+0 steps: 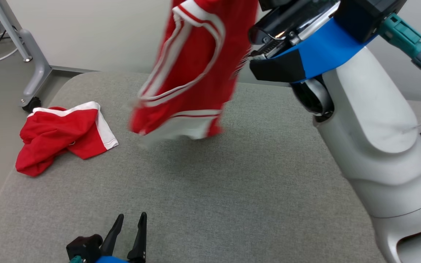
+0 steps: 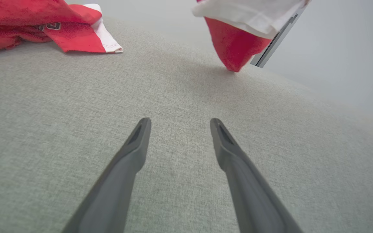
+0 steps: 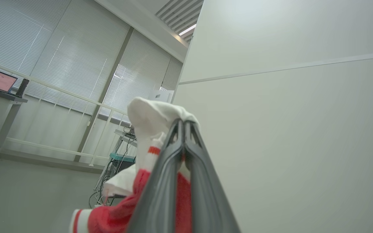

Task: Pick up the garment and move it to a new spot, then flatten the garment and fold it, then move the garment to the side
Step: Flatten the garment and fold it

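Count: 2 red-and-white garments, 2 hands, 1 counter.

Garment 1, the held garment (image 1: 192, 73): red with white stripes and a white hem band. It hangs from the right hand (image 3: 184, 122) over the far middle of the grey fabric counter (image 1: 232, 190). It is motion-blurred in the head view. The low end is close to the counter top, and contact can't be told.

Garment 2, the crumpled garment (image 1: 60, 135): red with white trim. It lies in a heap on the counter's far-left part, near the edge and well apart from the hanging one. Nothing touches it.

Right hand: raised high, with its fingers pressed fully together in the right wrist view. They pinch the held garment, whose white fabric is bunched over the tips with red cloth draped below along the fingers. The pale forearm (image 1: 371, 138) rises at the right of the head view.

Left hand (image 1: 132, 215): low at the near edge of the counter, fingers spread wide, holding nothing. In the left wrist view bare counter fabric shows between the two fingers. It is well apart from both garments, and whether the tips rest on the counter can't be told.

Other: a grey desk leg (image 1: 31, 73) with a caster stands on the floor past the counter's far-left corner. There is a plain white wall (image 3: 287, 129) behind.
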### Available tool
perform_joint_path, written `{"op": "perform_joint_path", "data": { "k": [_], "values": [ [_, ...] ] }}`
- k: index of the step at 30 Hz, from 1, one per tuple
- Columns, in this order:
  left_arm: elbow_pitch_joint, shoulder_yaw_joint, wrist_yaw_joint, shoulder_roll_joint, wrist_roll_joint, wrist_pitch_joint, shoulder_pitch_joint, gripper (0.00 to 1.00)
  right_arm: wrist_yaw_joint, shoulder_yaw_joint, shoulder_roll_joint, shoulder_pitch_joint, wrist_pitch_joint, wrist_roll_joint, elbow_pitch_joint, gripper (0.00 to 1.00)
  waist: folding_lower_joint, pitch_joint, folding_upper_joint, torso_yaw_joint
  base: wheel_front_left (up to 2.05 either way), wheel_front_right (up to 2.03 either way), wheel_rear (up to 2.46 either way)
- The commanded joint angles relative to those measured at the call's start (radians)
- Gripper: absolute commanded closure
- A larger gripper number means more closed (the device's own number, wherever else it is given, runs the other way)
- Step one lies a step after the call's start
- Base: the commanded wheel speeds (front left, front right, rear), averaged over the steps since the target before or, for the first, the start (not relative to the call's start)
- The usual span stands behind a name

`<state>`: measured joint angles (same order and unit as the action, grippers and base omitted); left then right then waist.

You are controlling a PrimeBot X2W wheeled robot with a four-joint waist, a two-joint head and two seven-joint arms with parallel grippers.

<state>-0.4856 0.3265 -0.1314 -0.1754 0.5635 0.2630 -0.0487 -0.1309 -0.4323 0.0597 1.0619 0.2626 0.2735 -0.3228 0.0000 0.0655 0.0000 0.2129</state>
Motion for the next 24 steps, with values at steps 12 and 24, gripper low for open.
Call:
{"op": "perform_joint_path", "data": {
  "k": [12, 24],
  "values": [
    [-0.003, -0.027, 0.001, 0.01, 0.0, 0.003, 0.025, 0.0, 0.0, 0.023, 0.295, -0.478, 0.003, 0.086, -0.2, 1.0, 0.0, 0.016, 0.0, -0.077, 0.0, 0.0, 0.0],
    [-0.004, -0.045, 0.001, -0.005, -0.007, 0.003, -0.004, 0.0, 0.0, 0.355, 0.182, -0.772, 0.003, -0.059, -0.237, 0.0, 0.0, 0.025, 0.0, -0.134, 0.0, 0.0, 0.0]
  ]
}}
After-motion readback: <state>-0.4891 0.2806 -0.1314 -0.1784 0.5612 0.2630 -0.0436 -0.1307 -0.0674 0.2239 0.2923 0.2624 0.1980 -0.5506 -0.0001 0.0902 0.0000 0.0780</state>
